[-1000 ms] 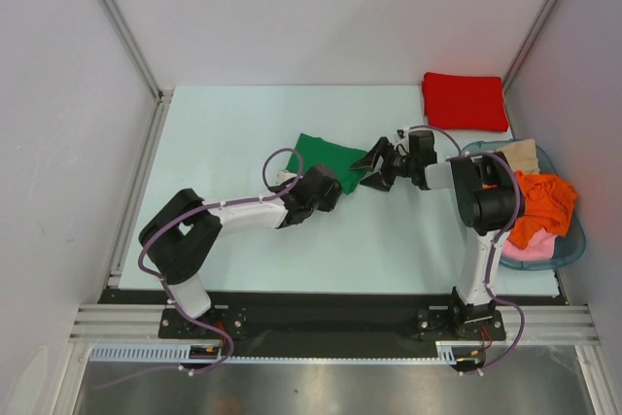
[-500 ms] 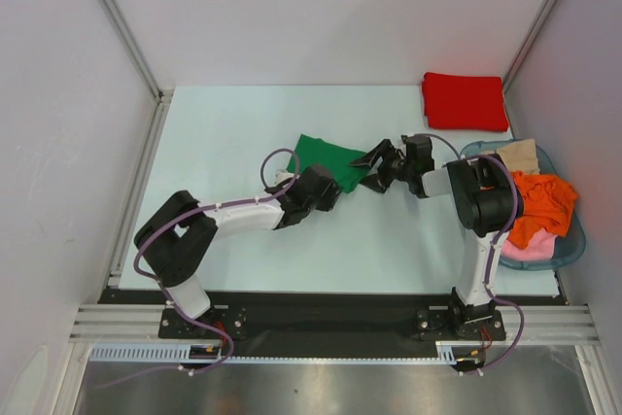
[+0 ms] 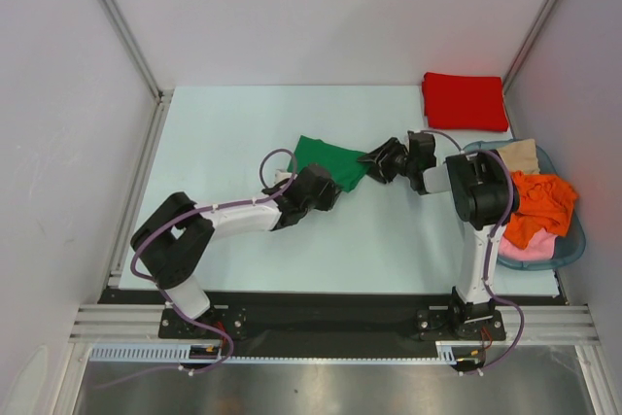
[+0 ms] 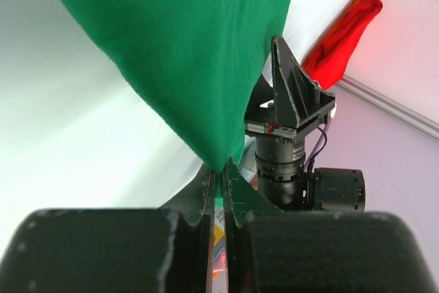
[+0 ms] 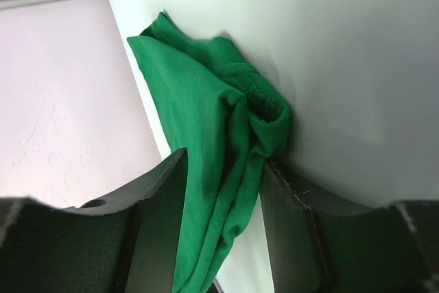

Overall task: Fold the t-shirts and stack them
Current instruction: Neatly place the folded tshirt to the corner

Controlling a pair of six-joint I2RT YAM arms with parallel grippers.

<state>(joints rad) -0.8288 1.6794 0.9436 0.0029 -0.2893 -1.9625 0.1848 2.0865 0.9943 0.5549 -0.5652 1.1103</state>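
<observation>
Green cloth, one green t-shirt (image 3: 328,157), lies partly lifted near the table's (image 3: 224,143) middle, stretched between two grippers. The left gripper (image 4: 219,169) is clenched on its corner at about 6 o'clock, a thin edge pinched between the jaws; from above those fingertips are hidden under the wrist. The right gripper (image 5: 219,162) sits at the shirt's 3 o'clock end, its two fingers (image 5: 161,197) either side of a bunched fold that fills the gap and touches both; whether it is pinched tight I cannot tell. One folded red t-shirt (image 3: 465,101) rests at the table's 1 o'clock corner. At 3 o'clock one blue basket (image 3: 575,240), partly hidden by the right arm, holds three garments: orange (image 3: 539,203), pink (image 3: 530,248), beige (image 3: 520,155).
</observation>
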